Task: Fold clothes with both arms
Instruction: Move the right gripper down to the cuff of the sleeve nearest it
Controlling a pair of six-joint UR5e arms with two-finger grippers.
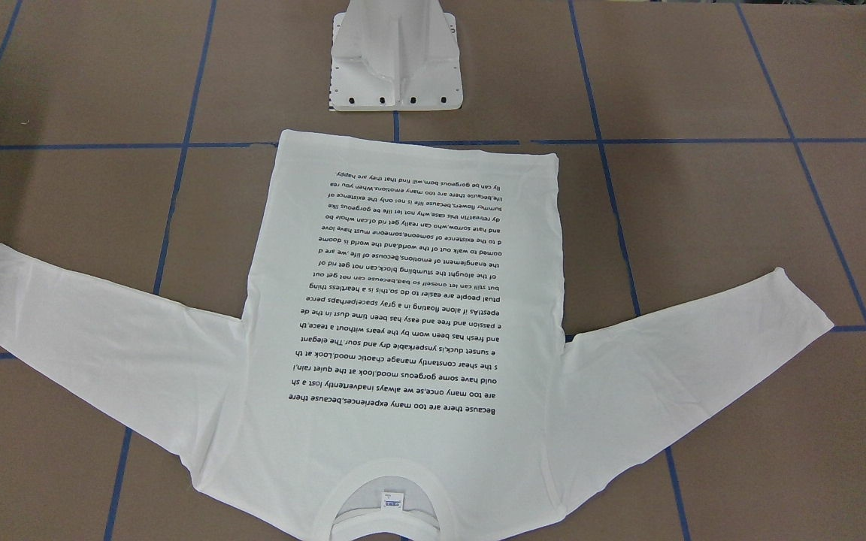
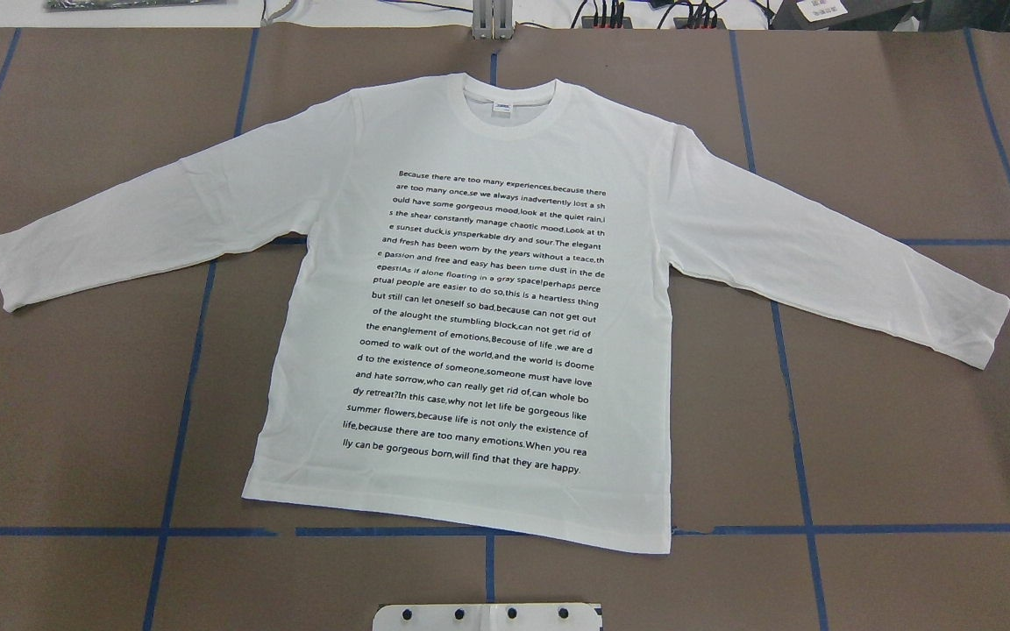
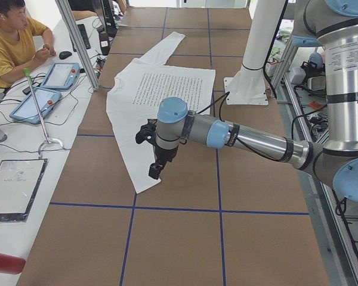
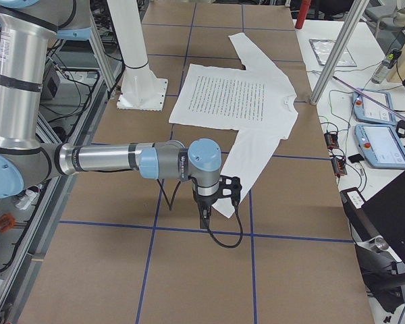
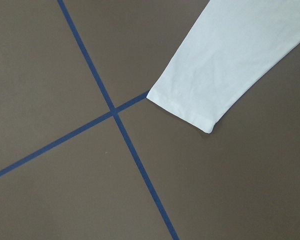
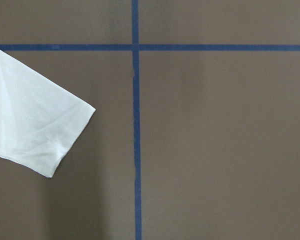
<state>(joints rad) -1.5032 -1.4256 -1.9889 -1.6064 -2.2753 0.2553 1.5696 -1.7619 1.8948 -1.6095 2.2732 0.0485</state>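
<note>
T-shirt (image 2: 470,307) lies flat, print up, mid overhead view, 2 sleeves splayed. L gripper (image 3: 153,171) hangs nr left cuff (image 5: 190,105); R gripper (image 4: 204,217) nr right cuff (image 6: 65,145). Jaw opening: can't tell. Grip: both empty.

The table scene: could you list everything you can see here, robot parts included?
Long-sleeved T-shirt: one, white with black text, spread flat mid-table, print up.
Table: one, brown, blue tape grid.
Pedestal: one, white, robot's table edge.
Touchscreen tablets: two, grey, side bench.
People: two, one in yellow shirt, seated at bench, the other only partly in view.
Left arm, right arm: two, silver-grey, light-blue caps, at opposite table ends.
Left claw: one, black, near a sleeve cuff; open or shut unclear.
Right claw: one, black, near the other cuff; likewise unclear.
</note>
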